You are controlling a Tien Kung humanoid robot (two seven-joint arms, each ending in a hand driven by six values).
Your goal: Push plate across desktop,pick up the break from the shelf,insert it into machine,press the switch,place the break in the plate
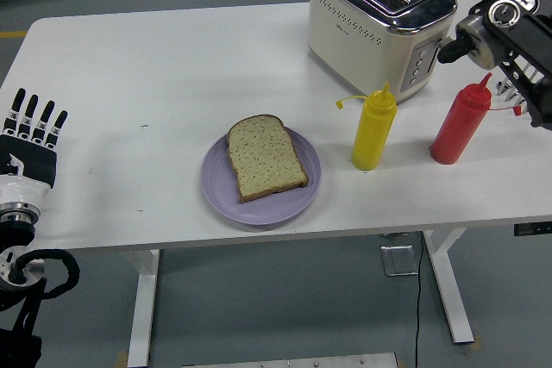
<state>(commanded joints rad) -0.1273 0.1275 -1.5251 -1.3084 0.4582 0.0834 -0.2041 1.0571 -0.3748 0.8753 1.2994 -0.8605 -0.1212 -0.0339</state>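
Worktop [155, 84]: white, carrying five items.

Plate [297, 200]: lavender, round, near the front edge, a little left of centre. It holds one slice of bread [264, 157], brown-crusted, lying flat, crust top toward the far side.

Toaster [379, 19]: cream body with chrome top, two slots, at the back edge of the worktop, just right of centre. Nothing shows in the slots.

Yellow squeeze bottle [373, 129]: upright, just right of the plate and apart from it, in front of the toaster.

Red squeeze bottle [460, 121]: upright, right of the yellow one, well apart from it.

My left hand [33, 140]: at the left border, over the worktop's left end, fingers straight and spread upward, holding nothing.

My right arm [504, 15]: black links at the upper right corner, above the red bottle. My right hand lies outside the view, so I cannot tell its state.
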